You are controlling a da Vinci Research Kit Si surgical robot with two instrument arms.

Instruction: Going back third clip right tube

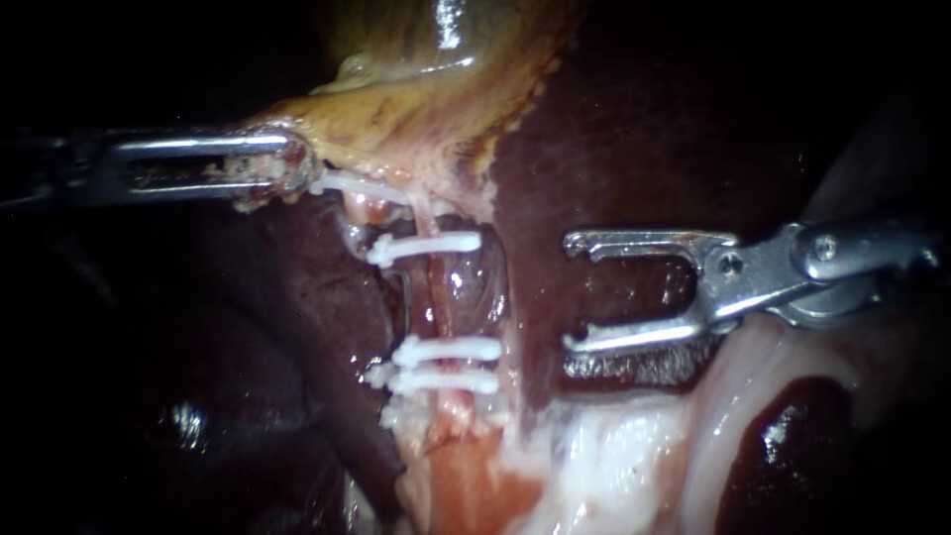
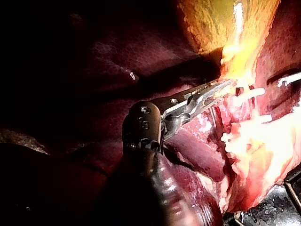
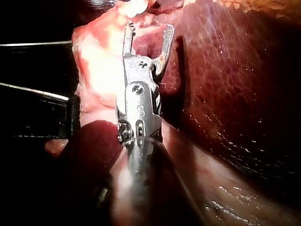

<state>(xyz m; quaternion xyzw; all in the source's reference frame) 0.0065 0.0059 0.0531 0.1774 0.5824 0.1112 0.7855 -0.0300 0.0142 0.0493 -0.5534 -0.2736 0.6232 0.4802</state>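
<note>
Looking through the endoscope, we see our left instrument (image 1: 287, 163) coming in from the left, its jaws clenched on the lower edge of the yellowish gallbladder (image 1: 426, 89). Our right instrument (image 1: 575, 292) lies over the dark liver (image 1: 634, 129) with its jaws released, wide apart and empty; they point toward the tube (image 1: 451, 297) but stand apart from it. This pale tube runs down from the gallbladder and carries three white clips: an upper clip (image 1: 426, 246) just below the gallbladder, and two lower clips (image 1: 446, 350) close together further down. From the right wrist we see the same empty gap between the right jaws, with pale tissue just ahead of them
</note>
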